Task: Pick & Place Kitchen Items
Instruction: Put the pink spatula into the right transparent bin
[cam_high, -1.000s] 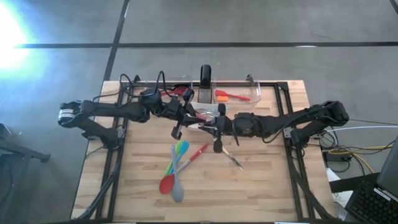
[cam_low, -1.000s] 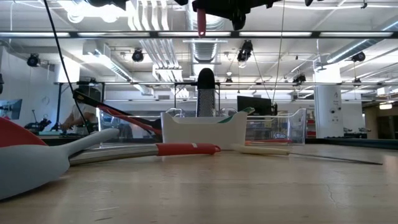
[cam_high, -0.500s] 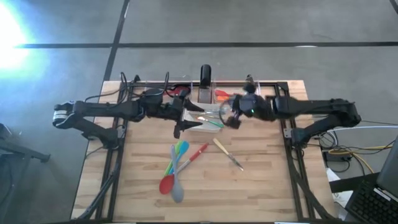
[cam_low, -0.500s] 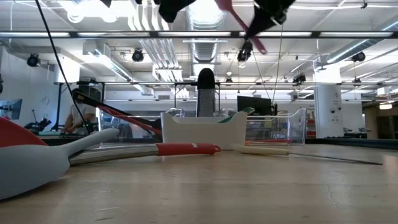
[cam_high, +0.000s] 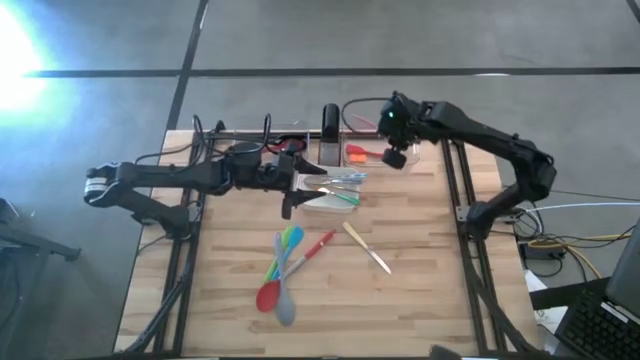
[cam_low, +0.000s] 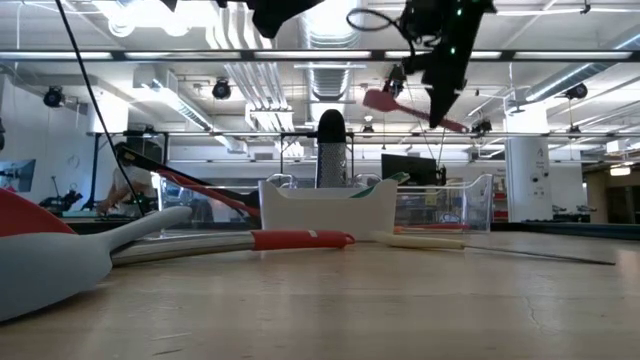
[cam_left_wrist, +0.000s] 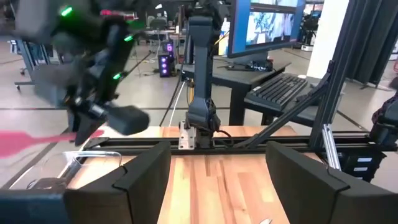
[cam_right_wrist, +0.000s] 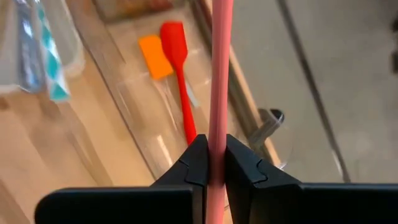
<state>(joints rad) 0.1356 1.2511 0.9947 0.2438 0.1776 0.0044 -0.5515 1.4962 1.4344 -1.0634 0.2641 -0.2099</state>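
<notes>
Nearest the front edge of the table (cam_high: 420, 310), the loose utensils lie as they did a second ago: a red silicone spoon (cam_high: 268, 295) and a grey spoon (cam_high: 284, 308) with their bowls side by side, a blue spoon (cam_high: 292, 238) and a green spoon (cam_high: 281, 243) fanned above them, the red spoon's handle slanting to their right, and a wooden-handled knife (cam_high: 366, 247) lying apart on that side. None of these has shifted.

Farther back, mid-table, the left gripper (cam_high: 292, 186) hangs above the left side of the white square dish (cam_high: 327, 203), which holds a few utensils with teal and silvery handles. Its fingers (cam_left_wrist: 144, 180) stand wide apart with nothing between them; a second ago they were pressed together.

The biggest change is the right arm. A second ago it reached across the middle of the table beside the left one; half a second ago it had lifted toward the back; now the right gripper (cam_high: 394, 155) is over the clear plastic bin (cam_high: 408, 147) at the far edge. Its fingers (cam_right_wrist: 197, 163) are clamped narrowly on the handle of a pink spatula (cam_low: 385, 101), held in the air above the bin, blade tilted to one side. Inside the bin lie a red spatula (cam_right_wrist: 180, 69) and an orange utensil (cam_right_wrist: 155, 56).
</notes>
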